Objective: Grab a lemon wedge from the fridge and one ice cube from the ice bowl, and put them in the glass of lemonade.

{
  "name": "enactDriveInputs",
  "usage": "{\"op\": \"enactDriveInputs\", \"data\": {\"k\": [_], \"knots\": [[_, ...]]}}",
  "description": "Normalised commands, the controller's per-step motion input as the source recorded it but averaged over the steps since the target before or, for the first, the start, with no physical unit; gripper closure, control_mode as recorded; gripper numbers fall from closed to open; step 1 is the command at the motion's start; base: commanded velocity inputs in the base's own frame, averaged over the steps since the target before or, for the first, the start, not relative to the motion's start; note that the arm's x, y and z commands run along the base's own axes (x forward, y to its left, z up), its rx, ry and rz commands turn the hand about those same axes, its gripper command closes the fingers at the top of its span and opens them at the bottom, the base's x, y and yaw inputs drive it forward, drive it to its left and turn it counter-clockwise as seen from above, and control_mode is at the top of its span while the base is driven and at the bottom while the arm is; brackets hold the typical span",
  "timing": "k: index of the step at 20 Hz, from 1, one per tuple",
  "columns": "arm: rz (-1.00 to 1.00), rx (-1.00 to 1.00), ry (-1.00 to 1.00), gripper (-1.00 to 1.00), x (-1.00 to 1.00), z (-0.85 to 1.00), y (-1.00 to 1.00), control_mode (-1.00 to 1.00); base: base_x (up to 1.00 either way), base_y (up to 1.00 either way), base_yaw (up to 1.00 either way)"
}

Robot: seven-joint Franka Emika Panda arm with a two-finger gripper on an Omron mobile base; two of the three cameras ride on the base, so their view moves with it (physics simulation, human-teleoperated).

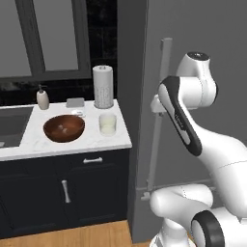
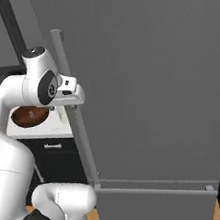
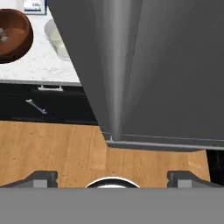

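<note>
Only leftward, paper-towel roll (image 1: 102, 87) behind glass of lemonade (image 1: 107, 124)

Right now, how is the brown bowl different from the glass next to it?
The bowl is wide, low and dark brown wood; the glass is narrow, taller-sided and clear. The bowl holds a few small whitish cubes; the glass holds pale yellowish liquid. The bowl sits left of the glass in the left base view. Both are round, stand upright and rest on the white counter.

Kitchen: fridge (image 1: 193, 29), marble counter (image 1: 72, 142), sink (image 1: 12, 126), cabinets (image 1: 72, 193).
</note>
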Motion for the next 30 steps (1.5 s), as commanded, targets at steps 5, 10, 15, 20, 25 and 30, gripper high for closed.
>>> {"op": "enactDriveInputs", "data": {"k": [5, 10, 15, 20, 25, 30], "knots": [[0.0, 0.0, 0.0, -1.0, 0.0, 0.0, 0.0, 1.0, -0.82, 0.11, 0.02], [0.0, 0.0, 0.0, -1.0, 0.0, 0.0, 0.0, 1.0, -0.77, 0.01, 0.01], [0.0, 0.0, -0.13, -1.0, -0.24, 0.09, 0.0, -1.0, -0.22, 0.0, 0.0], [0.0, 0.0, -0.32, -1.0, -0.24, 0.27, 0.0, -1.0, 0.0, 0.0, 0.0], [0.0, -0.01, -0.15, -1.0, 0.52, -0.01, 0.0, -1.0, 0.0, 0.0, 0.0], [0.0, 0.0, 0.0, -1.0, 0.85, -0.02, -0.05, -1.0, 0.0, 0.0, 0.0]]}}
